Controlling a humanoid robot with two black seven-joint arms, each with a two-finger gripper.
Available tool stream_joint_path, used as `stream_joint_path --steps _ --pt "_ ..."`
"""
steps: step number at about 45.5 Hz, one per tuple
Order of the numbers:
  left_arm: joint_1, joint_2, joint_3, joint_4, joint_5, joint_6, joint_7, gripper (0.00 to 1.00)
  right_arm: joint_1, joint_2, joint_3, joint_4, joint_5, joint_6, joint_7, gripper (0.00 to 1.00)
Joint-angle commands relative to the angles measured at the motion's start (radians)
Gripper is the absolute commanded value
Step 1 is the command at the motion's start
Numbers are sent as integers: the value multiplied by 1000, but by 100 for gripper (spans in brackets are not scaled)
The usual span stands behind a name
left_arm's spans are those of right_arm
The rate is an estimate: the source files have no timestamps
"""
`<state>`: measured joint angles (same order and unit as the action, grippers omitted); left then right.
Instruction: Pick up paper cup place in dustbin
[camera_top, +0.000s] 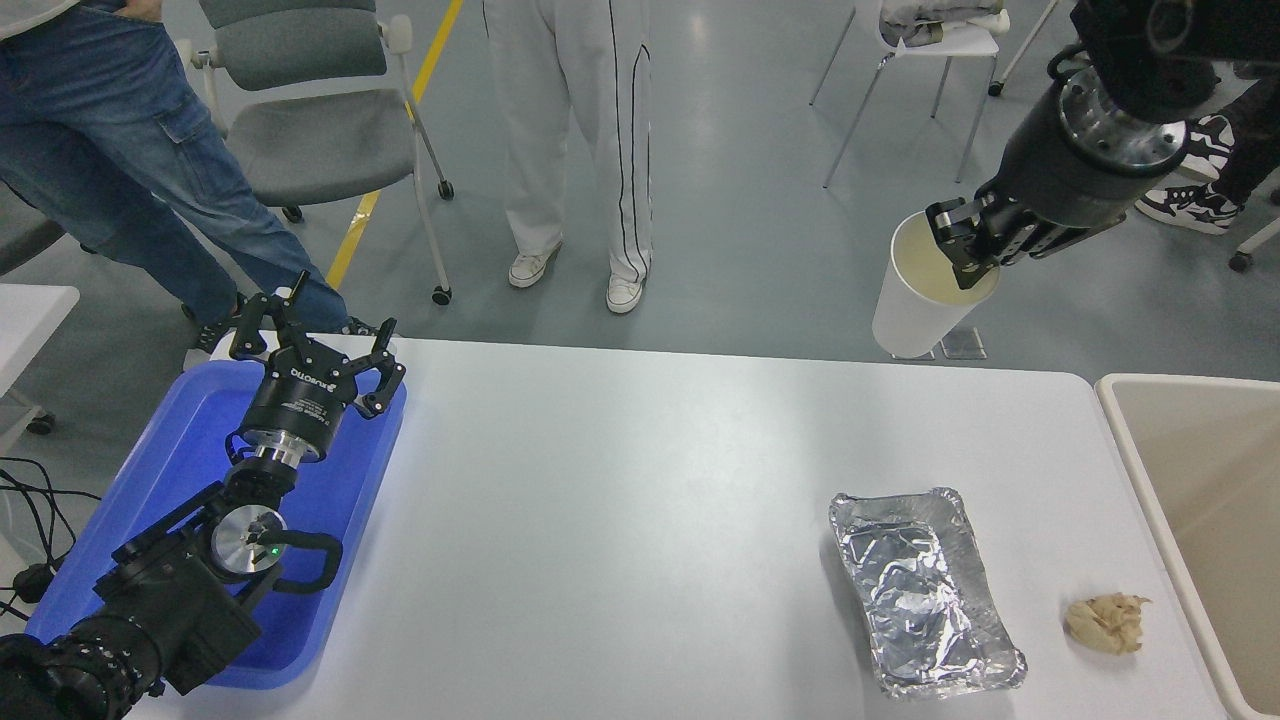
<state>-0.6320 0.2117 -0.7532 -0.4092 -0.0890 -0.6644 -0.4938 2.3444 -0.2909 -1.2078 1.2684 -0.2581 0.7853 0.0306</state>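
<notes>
Carrying the paper cup is the step I judge to be in hand: my right gripper has its fingers pinched over the cup's rim, one inside the cream-coloured mouth and the other on the outer wall, and the cup hangs below them, tilted, well clear of the desk and out past its far edge. The dustbin sits lower and to the right of the fingers, at the desk's right end, with only part of its thick rounded rim and pale inner wall in view. What the next move calls for, as I see it, is a sweep to the right and back toward me until the cup hangs over that opening, then a release; the rim grip looks thin, so I would keep the swing gentle to stop the light cup from slipping or crushing.

The cup is smooth, white and tapered, with a rolled lip. Below the fingers, on the desk, lie a crinkled foil tray, shiny and rectangular, and beside it a crumpled tan paper wad. My left gripper rests far to the left over a glossy blue tray, fingers spread and holding nothing.
</notes>
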Motion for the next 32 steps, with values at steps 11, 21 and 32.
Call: stream_joint_path --steps 11,21,32 --pt "3 0 -3 3 -1 2 0 100 -11 -57 -197 -3 10 0 0 0" --pt "1 0 -5 4 -3 2 0 100 -8 -231 -228 -1 -16 0 -1 0" --pt "1 2 -5 4 -3 2 0 100 -5 -370 -306 -1 -72 0 -1 0"
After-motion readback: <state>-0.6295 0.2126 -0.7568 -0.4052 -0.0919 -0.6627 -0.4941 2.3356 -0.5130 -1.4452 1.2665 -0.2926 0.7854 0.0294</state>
